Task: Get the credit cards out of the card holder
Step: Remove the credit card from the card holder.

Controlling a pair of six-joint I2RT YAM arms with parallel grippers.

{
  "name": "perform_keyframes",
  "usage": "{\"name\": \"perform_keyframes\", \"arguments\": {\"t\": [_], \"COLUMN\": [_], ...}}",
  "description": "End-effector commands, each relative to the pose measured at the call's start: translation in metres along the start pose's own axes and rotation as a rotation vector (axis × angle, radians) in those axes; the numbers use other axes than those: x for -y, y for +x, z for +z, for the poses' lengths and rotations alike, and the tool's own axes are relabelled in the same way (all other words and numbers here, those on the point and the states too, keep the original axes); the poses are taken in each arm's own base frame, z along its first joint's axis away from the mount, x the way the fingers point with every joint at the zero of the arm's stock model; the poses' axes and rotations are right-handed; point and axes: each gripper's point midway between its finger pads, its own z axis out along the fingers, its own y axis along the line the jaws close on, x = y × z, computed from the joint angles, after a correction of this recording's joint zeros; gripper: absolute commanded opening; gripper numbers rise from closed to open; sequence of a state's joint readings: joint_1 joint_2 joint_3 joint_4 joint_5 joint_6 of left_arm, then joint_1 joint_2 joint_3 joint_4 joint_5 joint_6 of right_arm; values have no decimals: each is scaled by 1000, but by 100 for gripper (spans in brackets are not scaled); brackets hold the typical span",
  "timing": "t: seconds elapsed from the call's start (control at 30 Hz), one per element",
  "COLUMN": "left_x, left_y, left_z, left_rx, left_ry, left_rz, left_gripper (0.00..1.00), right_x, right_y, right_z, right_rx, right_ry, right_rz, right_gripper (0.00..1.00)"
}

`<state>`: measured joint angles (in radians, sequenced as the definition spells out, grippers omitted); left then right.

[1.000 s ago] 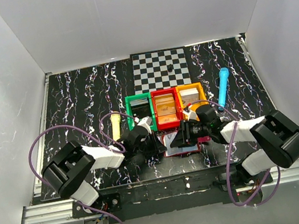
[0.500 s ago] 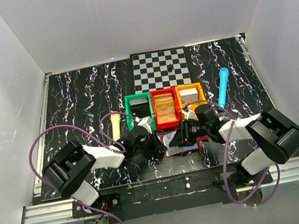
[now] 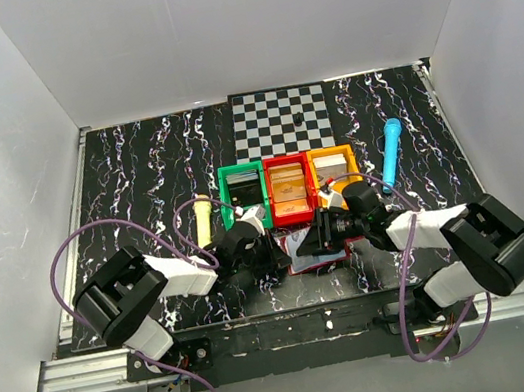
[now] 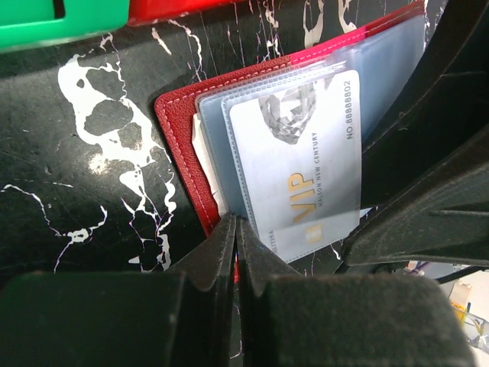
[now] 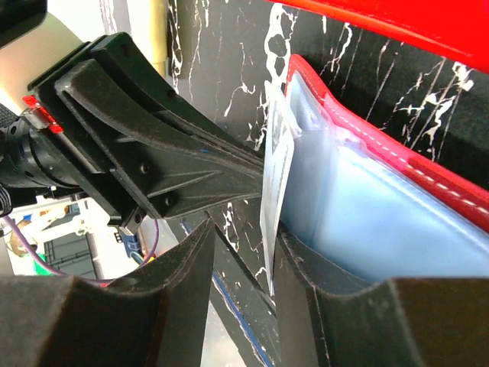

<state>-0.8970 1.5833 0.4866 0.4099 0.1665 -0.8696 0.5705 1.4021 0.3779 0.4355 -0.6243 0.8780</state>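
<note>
I have the card holder [image 3: 304, 262] lying open near the table's [image 3: 137, 177] near edge, about midway along it and just in front of the red bin [image 3: 292, 191], with both arms meeting over it. The left gripper [image 4: 235, 225] is fully closed, and its tips come together right at the holder's red border at the near left corner. I read that as an anchor, so the case does not slide or fold while the other arm works. Whether the tips pinch the cover or only press on it, I cannot tell. A white VIP card [image 4: 306, 160] already sits partly out of its clear sleeve, angled toward the near edge, which gives me a free edge to take. From the right wrist view that card [image 5: 276, 176] stands edge-on between the fingers of the right gripper [image 5: 243, 229]. Those jaws are parted around it, one finger close against it and a gap showing on the other side, so I judge it is framed but not yet clamped. Closing there and drawing away from the pinned corner looks like the sensible pull. Compared with a second ago, the holder and both grippers sit in the same spot in the overhead view. Only the bulky rear part of the right arm has swung slightly in and back out, so I read this as fine alignment, not travel.
</note>
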Motion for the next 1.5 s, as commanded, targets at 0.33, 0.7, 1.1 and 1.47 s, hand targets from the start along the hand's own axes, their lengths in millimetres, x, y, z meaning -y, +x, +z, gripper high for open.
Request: {"name": "perform_keyframes", "arguments": {"t": [0.33,0.7,1.1,1.47], "left_x": [-37,-40,-42,-44], "left_y": [30,32,32,33], "left_z": [-7,-6,-7,-9], "left_rx": [-82,-91,-91,-86], "left_ry": [-141,-155,-167,-169], "left_rz": [-27,-30,-39,-38], "left_gripper": [0,0,0,0], "right_x": [-12,-7,-5,3], "right_y": [-4,-4,-6,-5], "right_z": [-7,-14,-19,-23], "right_rx": [24,32,40,43], "right_ry": [-27,-4,7,42], "right_rz": [-57,-61,-67,-61], "right_gripper": [41,41,40,38]}}
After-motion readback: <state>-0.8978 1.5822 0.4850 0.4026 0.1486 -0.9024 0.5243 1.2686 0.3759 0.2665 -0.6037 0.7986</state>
